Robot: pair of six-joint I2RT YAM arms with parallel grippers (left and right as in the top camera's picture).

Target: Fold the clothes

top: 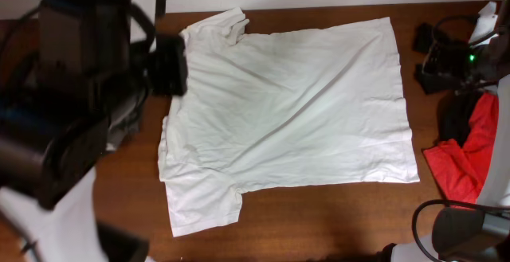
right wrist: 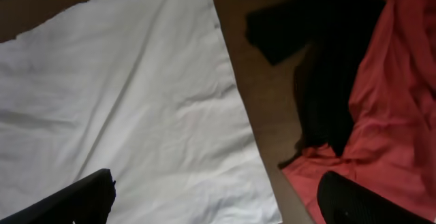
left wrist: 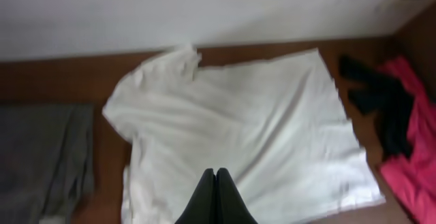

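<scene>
Overhead: white shirt (top: 287,119) lies flat and fills the middle of the table (top: 319,222). Sleeves point at the far-left and near-left corners. The hem (top: 402,95) runs roughly parallel to the right edge. The shirt's far side sits almost on the far edge, so there is little room there. A bare wood strip runs along the near edge, widest under the body toward the near-right corner. Only a narrow bare gap separates the hem from the red cloth (top: 470,154) piled at the right edge, with the black cloth (top: 454,119) just beside it on the far side. The left arm (top: 80,95) hangs over the left edge, and its dark head overlaps the collar side of the shirt.

Left wrist: left gripper (left wrist: 215,197) has fingers pressed together, gripping nothing, over the shirt's near-middle. It doesn't touch the fabric. A grey cloth (left wrist: 41,149) lies at the left edge, with a bare wood strip between it and the near sleeve.

Right wrist: right gripper (right wrist: 216,190) has fingers spread wide and holds nothing, above the hem toward the shirt's far-right corner. A bare wood strip lies between the hem and the black cloth. The red cloth touches the black one.
</scene>
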